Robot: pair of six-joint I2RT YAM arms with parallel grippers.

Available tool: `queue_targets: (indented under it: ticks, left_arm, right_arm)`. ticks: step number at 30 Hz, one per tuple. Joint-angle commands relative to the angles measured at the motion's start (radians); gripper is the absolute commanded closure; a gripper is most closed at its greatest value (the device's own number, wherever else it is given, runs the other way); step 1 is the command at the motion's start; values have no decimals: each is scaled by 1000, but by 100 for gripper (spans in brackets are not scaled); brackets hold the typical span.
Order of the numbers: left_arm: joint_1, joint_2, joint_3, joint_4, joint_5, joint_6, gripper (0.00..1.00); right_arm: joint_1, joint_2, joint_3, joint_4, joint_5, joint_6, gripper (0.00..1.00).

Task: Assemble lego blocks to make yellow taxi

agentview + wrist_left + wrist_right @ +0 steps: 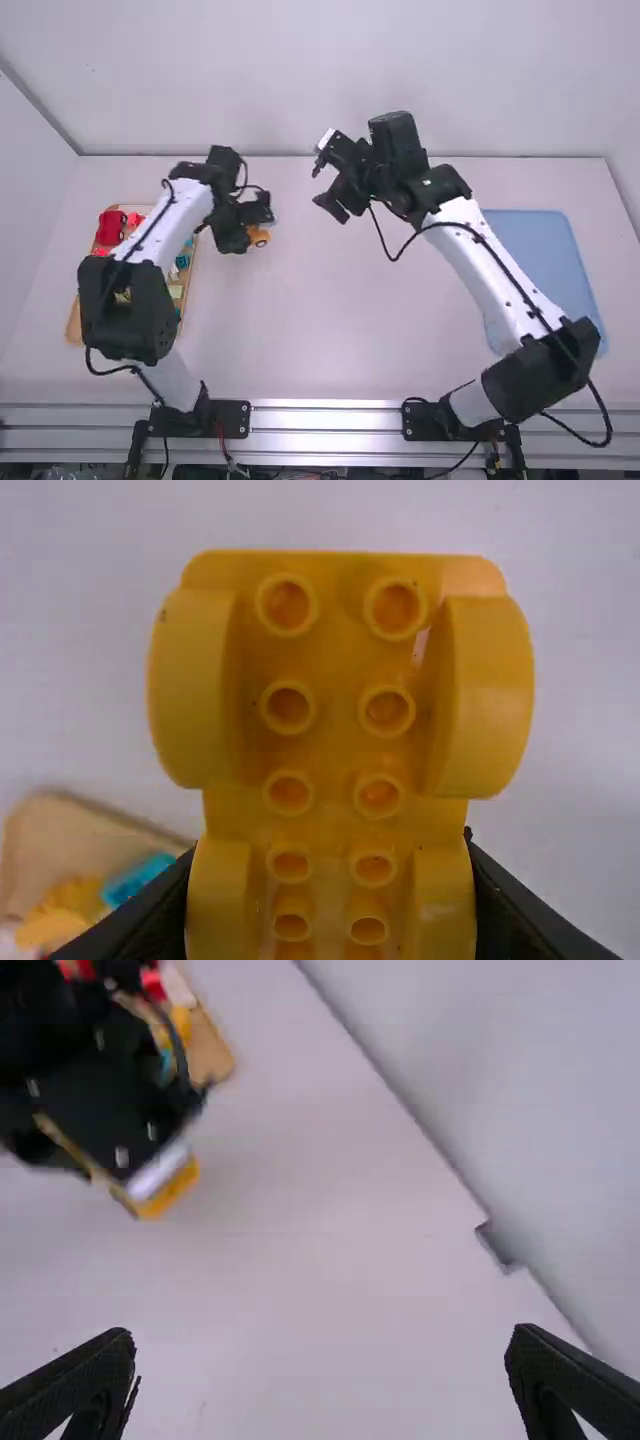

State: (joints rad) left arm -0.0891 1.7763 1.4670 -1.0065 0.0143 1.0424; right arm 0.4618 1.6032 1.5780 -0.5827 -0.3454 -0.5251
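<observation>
Claw on the left arm (pixel 247 232) grips yellow wheeled block (pixel 335 730); right claw (pixel 326 188) wide

The black two-fingered right gripper (pixel 325 189) is hanging open over the white table (pixel 310 1270); farther off, the black left gripper (pixel 257 226) is holding a chunky yellow plastic block (pixel 168 1195) near a tan tray (pixel 211 1056) of coloured pieces (pixel 180 1022).
</observation>
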Motion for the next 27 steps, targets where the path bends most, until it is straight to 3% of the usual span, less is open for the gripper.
queue_targets:
  ticks: [1,4,7,19,27]
  left_arm:
    - [-92,-11,-20,21,-22,-100,79]
    - [-183,-11,-90,92,105,-167,91]
    - [-253,-10,-164,185,124,-221,98]
    - [-491,6,-355,422,102,-208,88]
    - [-490,111,-357,475,97,-200,83]
  right_arm:
    - [-38,-81,-66,1,-75,-18,2]
    - [-90,-164,-166,-4,-265,-130,1]
    - [-143,-234,-240,4,-393,-177,1]
    - [-298,-271,-363,81,-652,-180,2]
    - [-298,-249,-363,74,-665,-183,1]
